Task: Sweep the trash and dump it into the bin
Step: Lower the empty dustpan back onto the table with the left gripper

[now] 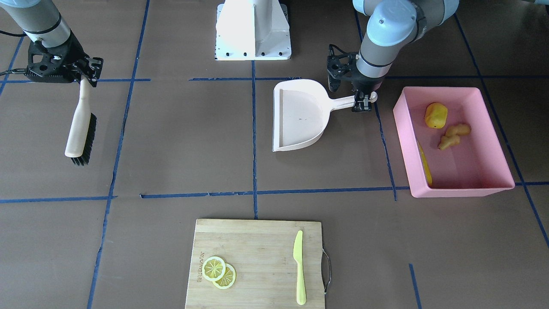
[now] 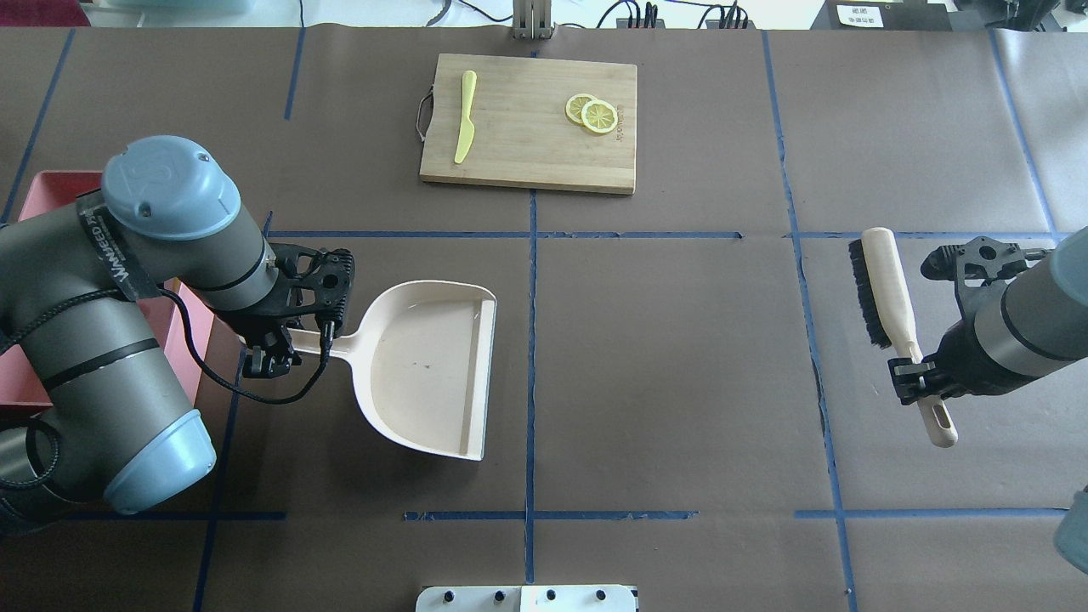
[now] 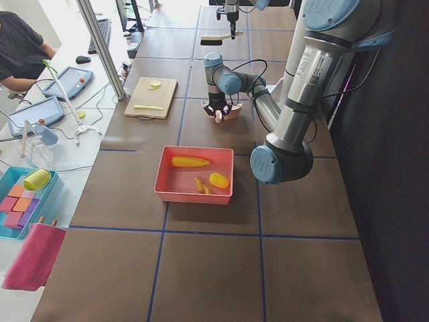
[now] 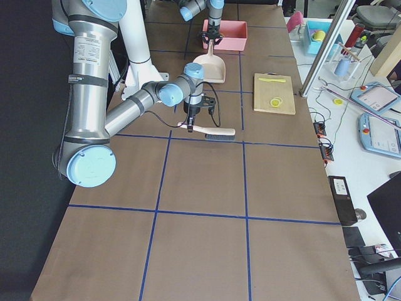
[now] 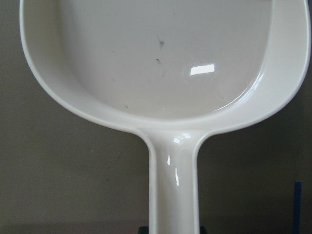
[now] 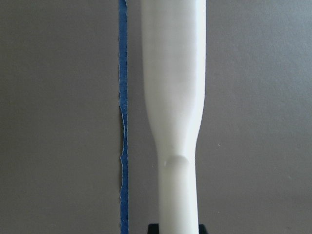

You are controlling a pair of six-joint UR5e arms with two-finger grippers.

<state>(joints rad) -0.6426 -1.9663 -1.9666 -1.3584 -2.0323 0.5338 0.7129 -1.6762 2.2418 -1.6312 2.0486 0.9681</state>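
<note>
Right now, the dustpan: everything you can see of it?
The dustpan is glossy beige plastic: shallow scoop, rounded back wall, straight open lip, flat handle. Empty but for dark specks. It sits level, lip toward the middle of the table, handle toward the pink bin, with the left tool shut on the handle's end. Table contact: cannot tell.

A robotics lab: a table papered brown and gridded with blue tape, a side bench with tablets at three o'clock in the right-end view, an operator at ten o'clock in the left-end view.
</note>
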